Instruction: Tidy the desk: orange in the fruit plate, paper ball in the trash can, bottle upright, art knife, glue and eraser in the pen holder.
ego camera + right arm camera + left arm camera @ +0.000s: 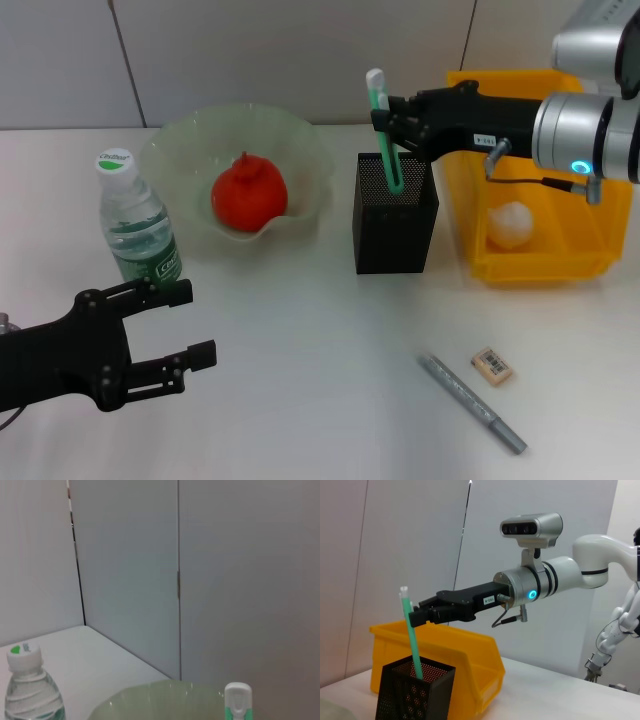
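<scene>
My right gripper (386,122) is shut on the green-and-white art knife, whose lower end stands inside the black mesh pen holder (395,225). In the left wrist view the art knife leans in the holder (415,692) with the right gripper (417,616) at its upper part. The orange (248,193) lies in the green glass fruit plate (300,140). The bottle (135,225) stands upright at the left. The paper ball (510,222) rests in the yellow trash can (470,245). The grey glue and the eraser (492,366) lie on the table in front. My left gripper (190,325) hovers open in front of the bottle.
The right wrist view shows the bottle's cap (24,656), the plate's rim (165,692) and the art knife's white cap (237,700) against grey wall panels. The trash can (455,647) stands just to the right of the pen holder.
</scene>
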You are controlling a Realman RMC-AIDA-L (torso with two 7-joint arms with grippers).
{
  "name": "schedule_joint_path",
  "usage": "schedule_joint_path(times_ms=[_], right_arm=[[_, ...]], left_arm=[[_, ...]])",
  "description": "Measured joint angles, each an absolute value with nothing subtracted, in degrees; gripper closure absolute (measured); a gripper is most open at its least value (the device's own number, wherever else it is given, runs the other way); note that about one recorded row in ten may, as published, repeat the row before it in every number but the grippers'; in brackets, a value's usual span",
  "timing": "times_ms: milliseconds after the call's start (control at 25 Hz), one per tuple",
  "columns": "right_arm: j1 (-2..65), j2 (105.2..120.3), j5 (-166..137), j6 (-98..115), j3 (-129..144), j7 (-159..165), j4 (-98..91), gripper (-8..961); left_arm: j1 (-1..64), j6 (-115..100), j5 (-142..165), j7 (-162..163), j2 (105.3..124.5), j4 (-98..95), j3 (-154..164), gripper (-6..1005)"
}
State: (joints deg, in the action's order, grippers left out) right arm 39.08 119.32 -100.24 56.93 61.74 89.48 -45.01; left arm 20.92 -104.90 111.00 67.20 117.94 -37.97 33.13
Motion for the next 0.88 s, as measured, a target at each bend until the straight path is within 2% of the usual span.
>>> schedule_joint_path(times_ms=[480,680,880], right_arm=[[35.44,119.34,-100.27,60.92,61.88,91.60,-47.92,557],[29.67,119.27,-101.12,67.56,61.87,98.88,-60.13,466],[25.48,119.15,-109.85,77.44,61.87,115.01,-77.21,429]], left_arm=[[20.91,-104.75,110.47,66.30,118.13,-36.26,33.13,213],[20.93,-104.82,110.46,65.49,118.09,-35.61,33.45,213],[21.33,-105.16,110.81,65.95,118.06,-35.60,33.77,213]])
